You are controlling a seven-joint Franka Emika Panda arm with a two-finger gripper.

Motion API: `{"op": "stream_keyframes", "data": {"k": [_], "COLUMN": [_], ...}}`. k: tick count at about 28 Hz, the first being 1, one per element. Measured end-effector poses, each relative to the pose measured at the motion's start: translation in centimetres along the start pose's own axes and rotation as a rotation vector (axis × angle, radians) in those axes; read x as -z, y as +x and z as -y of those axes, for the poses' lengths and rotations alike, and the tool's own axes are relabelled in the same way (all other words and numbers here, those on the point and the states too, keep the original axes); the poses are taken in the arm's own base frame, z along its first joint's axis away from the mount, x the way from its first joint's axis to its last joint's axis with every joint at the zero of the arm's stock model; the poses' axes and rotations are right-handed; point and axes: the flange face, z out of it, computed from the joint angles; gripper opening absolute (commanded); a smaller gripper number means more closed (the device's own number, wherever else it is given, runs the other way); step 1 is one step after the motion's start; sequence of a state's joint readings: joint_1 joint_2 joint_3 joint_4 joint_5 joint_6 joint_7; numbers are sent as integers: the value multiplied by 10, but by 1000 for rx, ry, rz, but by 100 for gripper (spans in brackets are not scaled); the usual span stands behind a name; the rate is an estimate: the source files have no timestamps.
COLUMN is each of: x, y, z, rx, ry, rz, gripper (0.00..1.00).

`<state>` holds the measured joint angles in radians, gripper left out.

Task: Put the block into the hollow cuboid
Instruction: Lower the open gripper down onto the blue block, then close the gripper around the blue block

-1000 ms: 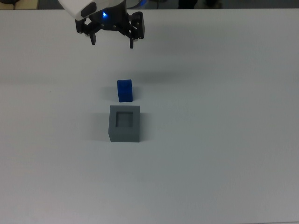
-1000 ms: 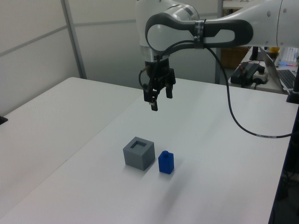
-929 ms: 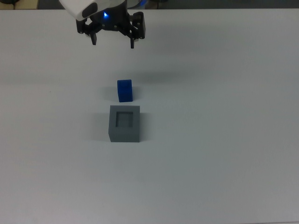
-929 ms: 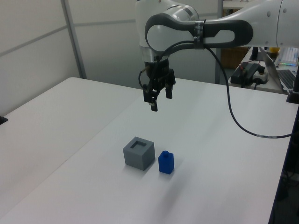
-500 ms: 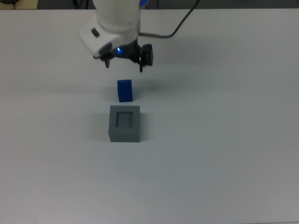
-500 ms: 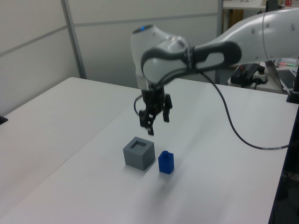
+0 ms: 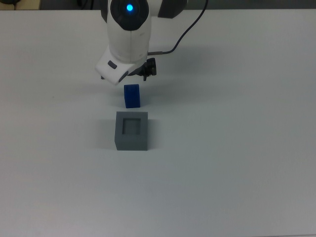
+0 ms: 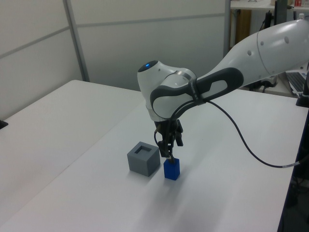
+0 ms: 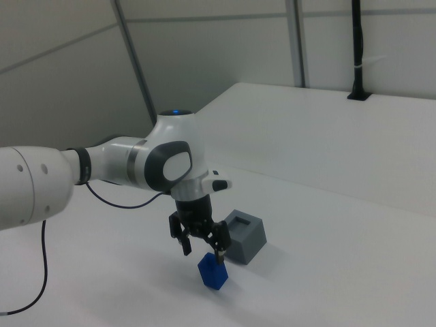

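The small blue block stands on the white table, just beyond the grey hollow cuboid in the top view, with a narrow gap between them. The cuboid's square recess faces up and holds nothing. My gripper hangs open right above the block, its two fingers spread to either side of the block's top and not touching it. In the left view the gripper sits just over the block, to the right of the cuboid. In the top view the arm's white body hides most of the gripper.
A black cable trails from the arm across the far part of the table. The table's far edge in the left view meets grey wall panels. A black post stands at the table's far side in the right view.
The arm has come almost straight down, from high above the block to just over the block. The block and cuboid have not moved.
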<state>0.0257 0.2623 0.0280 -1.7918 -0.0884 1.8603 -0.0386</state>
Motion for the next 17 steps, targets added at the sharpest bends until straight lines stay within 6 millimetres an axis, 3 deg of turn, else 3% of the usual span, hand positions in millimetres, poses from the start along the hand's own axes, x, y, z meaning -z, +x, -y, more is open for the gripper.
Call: {"op": "stream_keyframes", "data": {"k": [3, 8, 9, 17], "x": [-9, -27, -31, -43], "y": [3, 7, 7, 5], "z": [-4, -11, -11, -1], "rx": [-6, -61, -68, -81], "ry": [2, 6, 6, 7], "rz": [0, -28, -27, -9], "gripper": [100, 89, 79, 39]}}
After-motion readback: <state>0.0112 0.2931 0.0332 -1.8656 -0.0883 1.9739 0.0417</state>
